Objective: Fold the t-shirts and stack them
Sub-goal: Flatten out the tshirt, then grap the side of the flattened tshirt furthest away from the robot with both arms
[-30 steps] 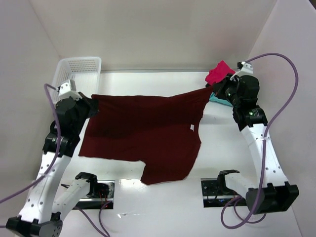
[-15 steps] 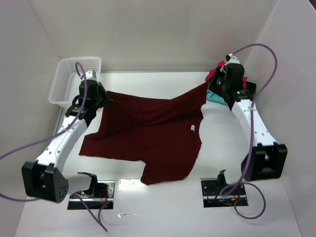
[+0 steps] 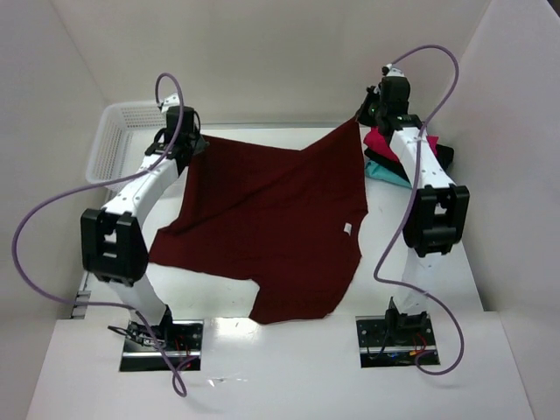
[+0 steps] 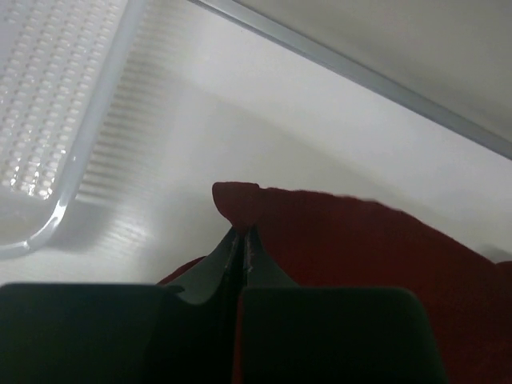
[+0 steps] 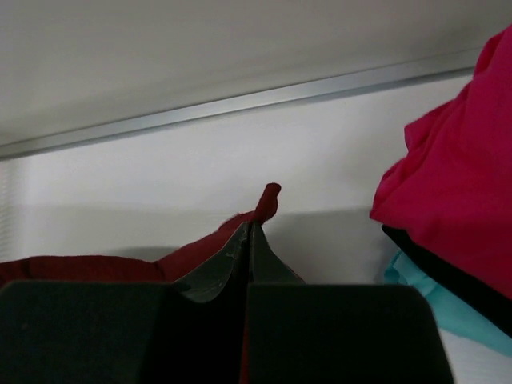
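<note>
Left arm point(image 3: 142, 182) and right arm point(image 3: 416, 159): white links, black joint housings, a purple cable point(image 3: 457, 83) looping off each wrist. Fingers point(image 4: 204, 276) matte black, wedge-tipped.

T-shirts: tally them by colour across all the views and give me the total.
maroon t-shirt: 1
pink-red t-shirt: 1
black t-shirt: 1
teal t-shirt: 1
Total: 4
</note>
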